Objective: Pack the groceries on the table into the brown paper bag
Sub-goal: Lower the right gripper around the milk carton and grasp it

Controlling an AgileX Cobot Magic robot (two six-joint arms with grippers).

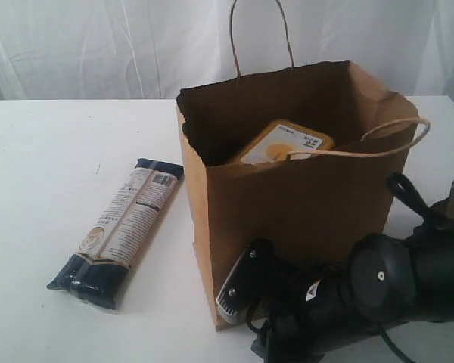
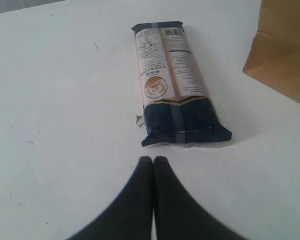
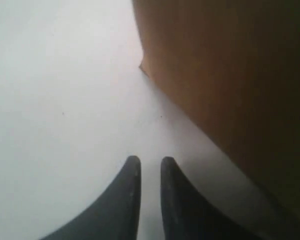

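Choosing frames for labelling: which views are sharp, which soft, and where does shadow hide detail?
Exterior view: evenly lit, fairly sharp, but the paper bag's interior is shadowed around the yellow pack. Left wrist view: crisp print on the pasta packet; the left tool reads plain black. Right wrist view: hazy, out of focus, bag wall dim.

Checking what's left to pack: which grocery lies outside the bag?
The long dark-blue-and-beige pasta packet, flat on the table beside the brown paper bag; the other visible grocery, yellow-topped, sits inside the bag.
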